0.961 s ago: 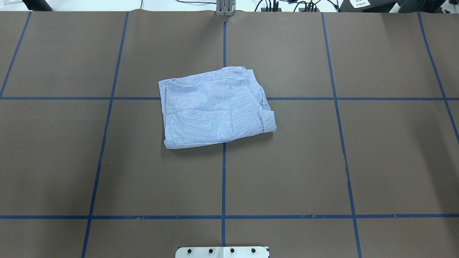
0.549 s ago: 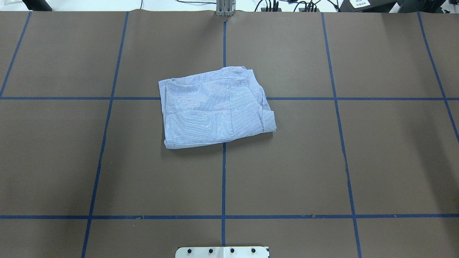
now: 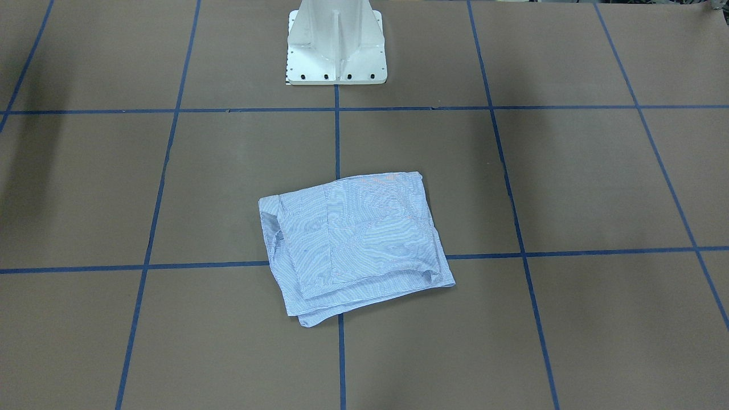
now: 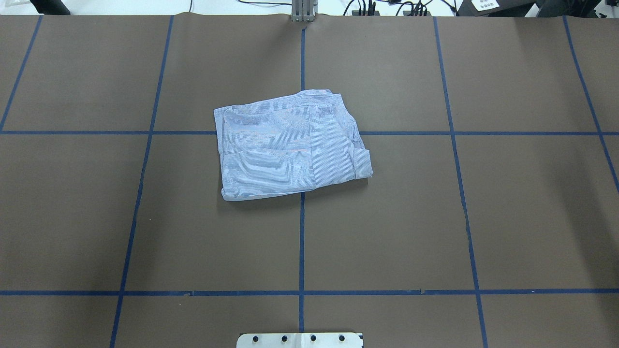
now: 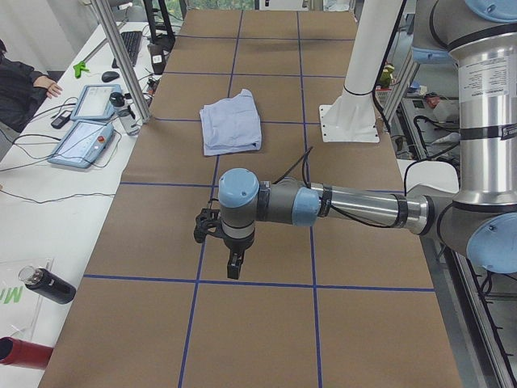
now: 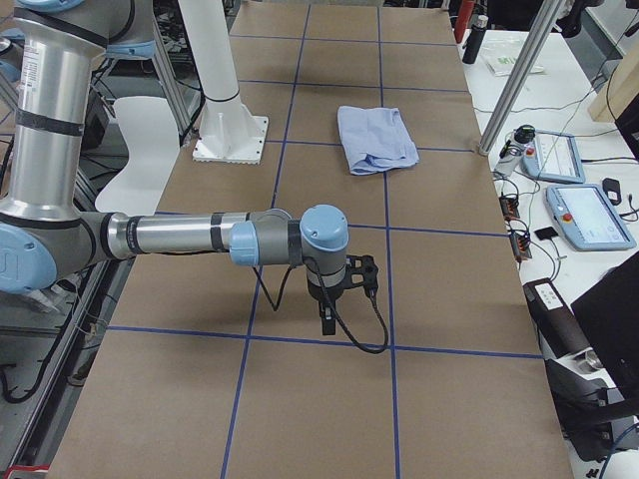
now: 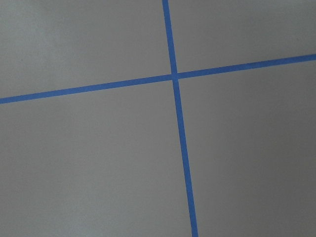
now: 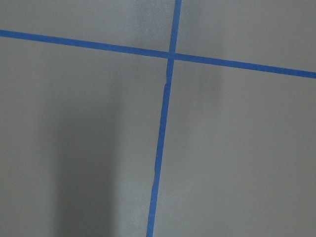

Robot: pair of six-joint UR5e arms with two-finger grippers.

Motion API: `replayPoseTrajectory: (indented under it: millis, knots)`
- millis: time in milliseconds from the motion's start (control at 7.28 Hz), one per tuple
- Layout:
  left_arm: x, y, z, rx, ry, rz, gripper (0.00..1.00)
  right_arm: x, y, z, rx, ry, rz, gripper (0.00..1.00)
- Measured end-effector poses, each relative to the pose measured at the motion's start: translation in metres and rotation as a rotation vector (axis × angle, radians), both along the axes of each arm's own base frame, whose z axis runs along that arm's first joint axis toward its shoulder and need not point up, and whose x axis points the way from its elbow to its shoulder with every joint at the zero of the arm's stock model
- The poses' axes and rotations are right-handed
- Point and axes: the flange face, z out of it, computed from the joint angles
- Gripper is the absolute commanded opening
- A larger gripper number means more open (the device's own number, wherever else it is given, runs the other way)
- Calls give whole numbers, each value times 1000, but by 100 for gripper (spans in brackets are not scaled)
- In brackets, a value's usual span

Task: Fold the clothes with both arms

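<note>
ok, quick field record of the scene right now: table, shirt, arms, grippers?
table: brown surface, blue tape grid
shirt: light blue-and-white striped, folded into a rough rectangle, lying flat near the middle
left arm: silver-grey, left gripper points down at bare table, clear of shirt
right arm: silver-grey, right gripper likewise
gripper state: both empty; open or closed, cannot tell

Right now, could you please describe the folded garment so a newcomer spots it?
On the brown table gridded with blue tape, follow the centre line out from the white pedestal base. The folded shirt covers a tape crossing, the only pale blue striped cloth there.
</note>
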Motion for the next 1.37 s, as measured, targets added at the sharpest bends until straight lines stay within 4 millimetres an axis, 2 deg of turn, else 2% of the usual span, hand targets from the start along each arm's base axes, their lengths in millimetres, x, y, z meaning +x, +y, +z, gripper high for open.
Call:
replayPoseTrajectory:
  millis: [412, 1373]
  knots:
    - [0, 15, 15, -36, -1, -1, 100, 0, 0, 0, 0, 0, 0, 100]
    - [0, 20, 16, -42, 2, 0, 100, 0, 1, 1, -2, -2, 1, 100]
